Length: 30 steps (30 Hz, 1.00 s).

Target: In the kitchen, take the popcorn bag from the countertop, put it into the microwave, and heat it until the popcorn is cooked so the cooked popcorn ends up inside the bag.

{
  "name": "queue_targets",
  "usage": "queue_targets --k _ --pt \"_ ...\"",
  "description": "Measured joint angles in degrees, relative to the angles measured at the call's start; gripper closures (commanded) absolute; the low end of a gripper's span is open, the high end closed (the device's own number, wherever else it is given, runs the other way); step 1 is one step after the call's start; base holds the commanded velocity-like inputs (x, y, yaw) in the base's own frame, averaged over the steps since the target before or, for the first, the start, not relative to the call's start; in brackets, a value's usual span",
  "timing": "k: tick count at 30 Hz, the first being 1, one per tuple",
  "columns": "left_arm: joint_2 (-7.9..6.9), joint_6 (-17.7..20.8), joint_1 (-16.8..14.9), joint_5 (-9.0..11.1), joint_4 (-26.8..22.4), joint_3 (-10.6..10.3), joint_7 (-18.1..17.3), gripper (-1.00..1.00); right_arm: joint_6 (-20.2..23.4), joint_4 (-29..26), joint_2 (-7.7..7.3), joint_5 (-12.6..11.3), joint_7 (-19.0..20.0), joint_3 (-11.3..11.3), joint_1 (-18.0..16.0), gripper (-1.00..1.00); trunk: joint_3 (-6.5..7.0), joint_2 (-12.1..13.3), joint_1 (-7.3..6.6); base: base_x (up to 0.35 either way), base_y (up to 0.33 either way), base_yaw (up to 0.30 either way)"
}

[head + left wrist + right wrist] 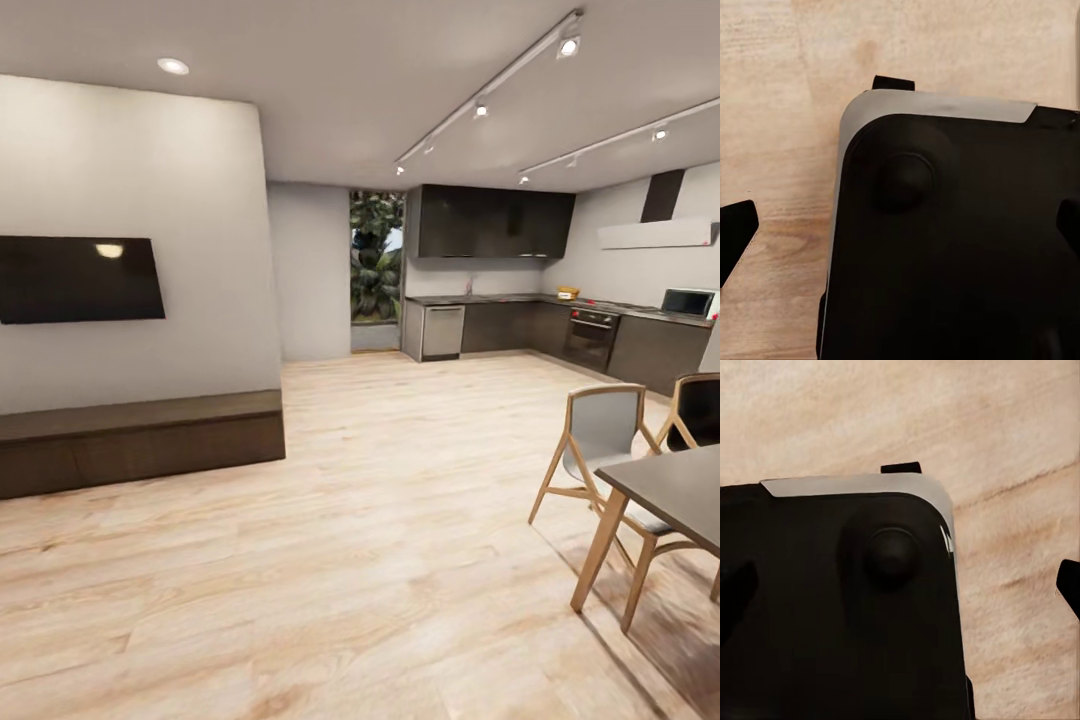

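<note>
Task not started; I'm across the light wood floor [380, 520] from the kitchen. Pale mint-white microwave [688, 302] sits on the long grey steel-like countertop [520, 297], far beyond both jaws. Popcorn bag too small to find. Both jaws spread, holding nothing, above the robot's black base [960, 247].

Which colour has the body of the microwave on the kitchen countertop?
Pale white, with a dark glass door; the microwave shows best in the head view, far off.

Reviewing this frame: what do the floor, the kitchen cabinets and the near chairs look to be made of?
Floor: light wood planks, judging by the visible grain and seams, with a low sheen.
Kitchen cabinets: dark glossy panels with faint reflections; the material under the finish is unclear.
Chairs: pale wooden legs and frame, with a grey shell that could be plastic or fabric.
</note>
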<state>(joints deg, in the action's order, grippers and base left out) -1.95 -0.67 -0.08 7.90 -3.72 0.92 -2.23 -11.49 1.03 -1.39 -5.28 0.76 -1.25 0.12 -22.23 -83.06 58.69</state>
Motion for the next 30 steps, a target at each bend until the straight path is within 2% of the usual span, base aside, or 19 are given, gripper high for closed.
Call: queue_targets --k 15,30 --pt "0.00 0.0 0.0 0.1 0.2 0.1 0.0 -1.00 0.0 0.0 -0.11 0.4 0.0 0.0 0.0 -1.00 0.00 0.0 0.00 0.330 0.002 0.000" --pt "0.03 1.3 0.0 0.0 0.1 0.1 0.0 -1.00 0.0 0.0 -0.11 0.4 0.0 0.0 0.0 -1.00 0.00 0.0 0.00 0.329 0.069 0.000"
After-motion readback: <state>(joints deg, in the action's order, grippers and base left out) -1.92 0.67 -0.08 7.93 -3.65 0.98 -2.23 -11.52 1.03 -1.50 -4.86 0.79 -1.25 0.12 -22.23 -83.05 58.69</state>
